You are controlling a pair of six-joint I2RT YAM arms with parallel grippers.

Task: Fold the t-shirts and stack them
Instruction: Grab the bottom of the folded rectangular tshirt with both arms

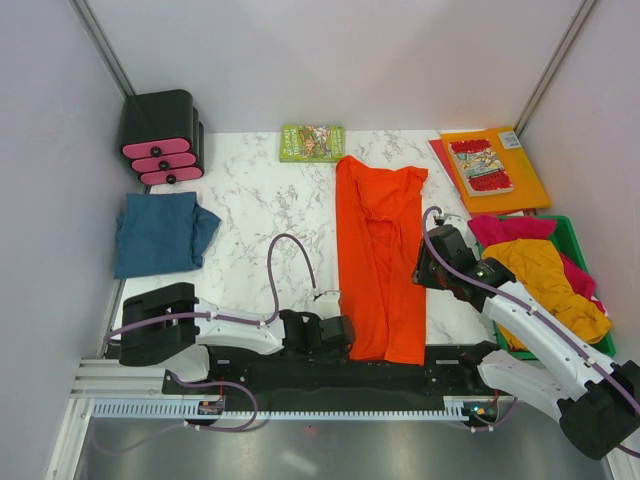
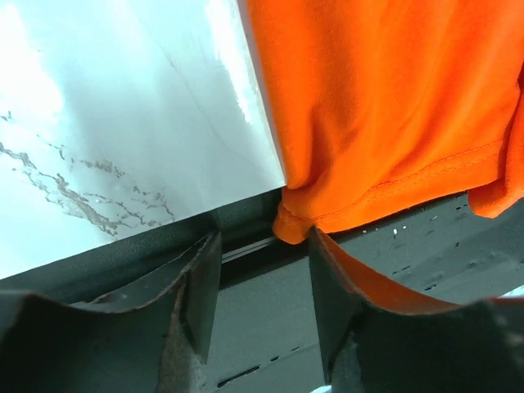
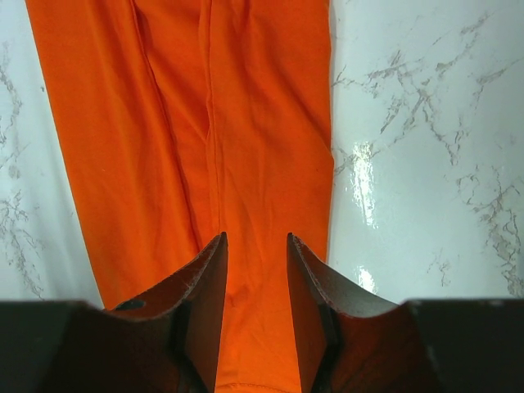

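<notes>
Four t-shirts are in view. One, the orange-red t-shirt [image 1: 380, 260], lies at the centre of the marble worktop [image 1: 255, 200]. It is folded lengthwise into a long strip that runs from the far side to the near edge. Its near hem overhangs the worktop edge onto the black base rail.

The left claw [image 2: 264, 246] sits at the near left corner of this strip. Its jaws stand apart and released, with the hem corner just at the fingertips and not pinched. The right claw [image 3: 255, 246] is positioned over the right part of the strip, about midway along its length. Its jaws are also parted, flat cloth shows through the gap, and no fold is clamped.

The teal-blue t-shirt [image 1: 160, 232] lies folded at the left side of the worktop, well apart from the strip. The mustard-yellow t-shirt [image 1: 545, 275] and the magenta-pink t-shirt [image 1: 505, 228] lie crumpled together in a green tray [image 1: 577, 232] at the right.

Along the far edge:
- a black drawer unit [image 1: 162, 138] with pink fronts stands at the left;
- a green book [image 1: 312, 142] lies near the strip's far end;
- an orange folder [image 1: 525, 185] carrying a comic book [image 1: 482, 165] lies at the right.
</notes>
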